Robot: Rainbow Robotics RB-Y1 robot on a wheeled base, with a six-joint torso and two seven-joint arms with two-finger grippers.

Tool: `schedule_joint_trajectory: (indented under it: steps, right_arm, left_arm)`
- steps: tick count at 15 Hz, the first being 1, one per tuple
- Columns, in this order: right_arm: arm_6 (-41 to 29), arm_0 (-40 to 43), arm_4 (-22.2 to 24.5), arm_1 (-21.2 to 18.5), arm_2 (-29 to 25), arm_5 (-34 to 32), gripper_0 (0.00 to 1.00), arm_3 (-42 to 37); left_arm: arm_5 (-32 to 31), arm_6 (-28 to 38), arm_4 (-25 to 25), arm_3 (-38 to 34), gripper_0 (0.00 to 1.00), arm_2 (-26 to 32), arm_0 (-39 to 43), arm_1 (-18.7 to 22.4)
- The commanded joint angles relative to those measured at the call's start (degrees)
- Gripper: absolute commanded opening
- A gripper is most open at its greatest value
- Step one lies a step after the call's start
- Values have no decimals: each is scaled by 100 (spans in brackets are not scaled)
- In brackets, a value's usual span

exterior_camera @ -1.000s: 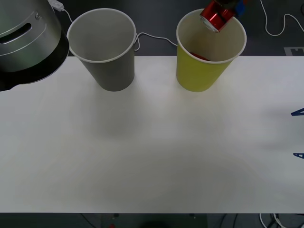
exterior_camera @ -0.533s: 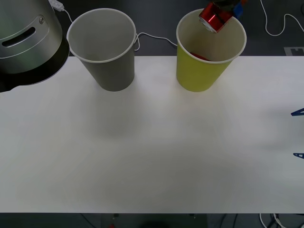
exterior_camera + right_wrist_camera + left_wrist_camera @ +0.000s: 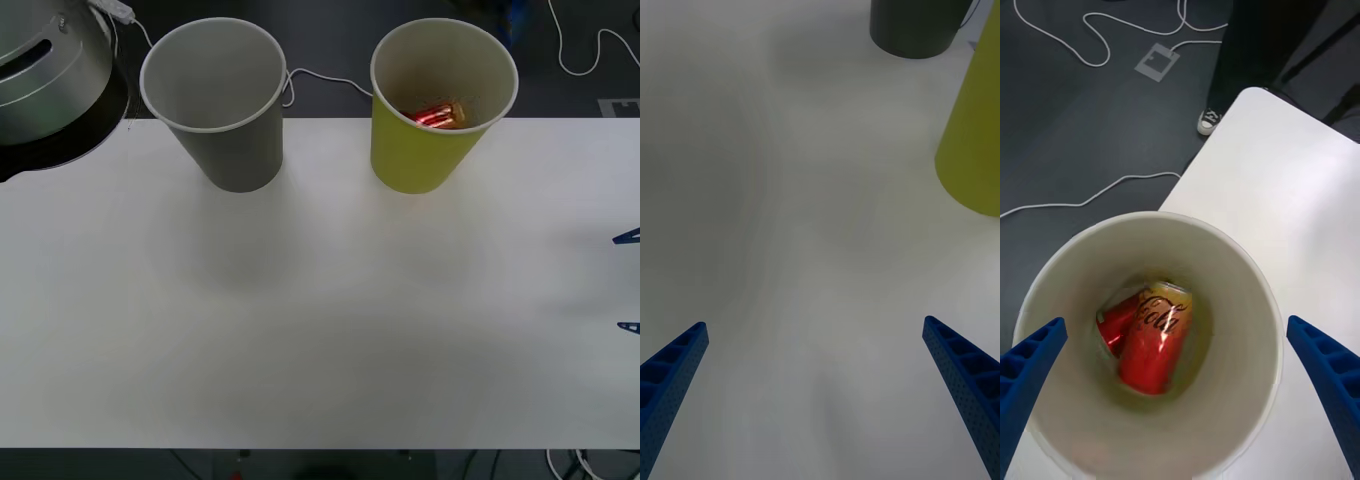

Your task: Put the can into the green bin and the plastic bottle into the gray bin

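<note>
The can (image 3: 440, 115) (image 3: 1154, 345), orange-and-red, lies on its side at the bottom of the green bin (image 3: 415, 160) (image 3: 1240, 300). My left gripper (image 3: 1174, 324) hovers straight above that bin's mouth, open, with nothing between its blue fingers. The gray bin (image 3: 240, 150) (image 3: 917, 30) stands upright to the left of the green one (image 3: 977, 150). My right gripper (image 3: 630, 282) (image 3: 814, 324) rests low over the table at the far right, open and holding nothing. The plastic bottle is out of view.
A second red can (image 3: 1116, 330) lies beside the first one in the green bin. Both bins stand at the far edge of the white table (image 3: 320, 330). My left arm's silver link (image 3: 50, 70) looms at the top left. White cables (image 3: 1075, 45) trail on the dark floor behind.
The can that hung in my left gripper above the green bin's far rim has dropped in and now lies at the bottom. The silver link shifted slightly up and left.
</note>
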Motion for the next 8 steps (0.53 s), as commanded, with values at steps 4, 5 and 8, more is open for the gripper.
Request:
schedule_joint_trajectory:
  steps: [4, 5, 8]
  right_arm:
    - [0, 0, 0, 0, 0, 0, 100, 0]
    - [0, 0, 0, 0, 0, 0, 100, 0]
    - [0, 0, 0, 0, 0, 0, 100, 0]
  left_arm:
    - [-771, -643, 816, -748, 100, 3, 115, 1118]
    - [-824, -696, 913, -1100, 100, 3, 185, 1470]
    - [-895, -828, 895, -2207, 100, 372, 704, 2445]
